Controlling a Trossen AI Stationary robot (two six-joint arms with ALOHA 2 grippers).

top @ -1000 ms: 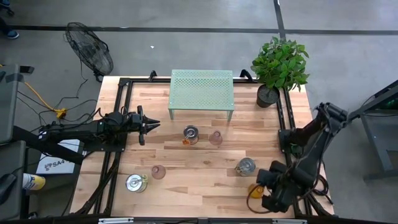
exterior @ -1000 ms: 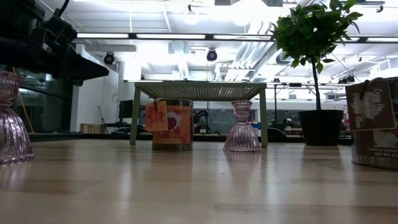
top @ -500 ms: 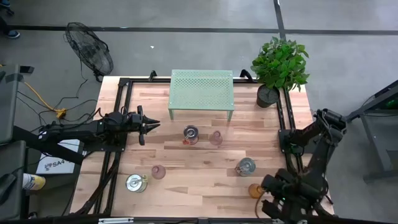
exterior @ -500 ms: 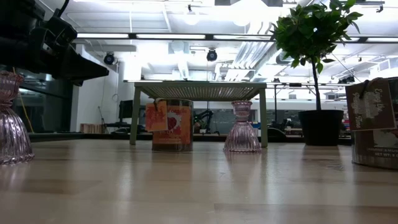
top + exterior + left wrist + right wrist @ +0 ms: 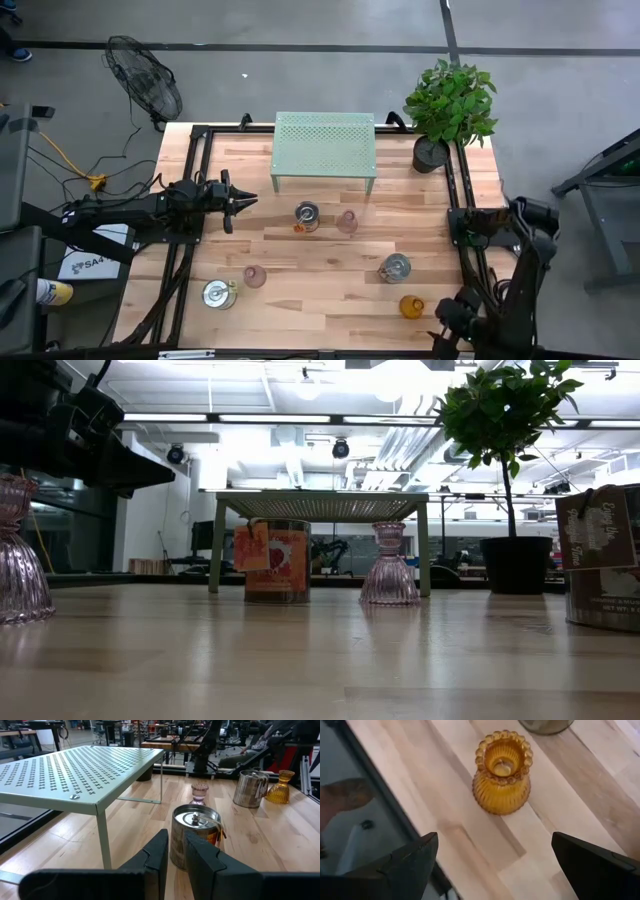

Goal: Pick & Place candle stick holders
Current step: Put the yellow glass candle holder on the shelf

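Note:
Six things stand on their bases on the wooden table. Three are lidded tins (image 5: 306, 213) (image 5: 395, 267) (image 5: 218, 294), two are pinkish glass (image 5: 347, 221) (image 5: 255, 276) holders, and one is amber glass (image 5: 411, 306), seen close in the right wrist view (image 5: 502, 772). My right gripper (image 5: 447, 318) (image 5: 495, 839) is open and empty at the near right corner, just beyond the amber holder. My left gripper (image 5: 243, 200) (image 5: 175, 855) is slightly open and empty above the table's left part, pointing at the middle tin.
A mint-green perforated stand (image 5: 323, 148) sits at the far middle, with a potted plant (image 5: 450, 105) at the far right corner. Black frame rails (image 5: 190, 240) (image 5: 462, 230) run along the table's left and right sides. Bare wood lies in the middle near part.
My right gripper has drawn back from the amber holder toward the table's near right corner. The amber holder stays standing where it was, now in plain view.

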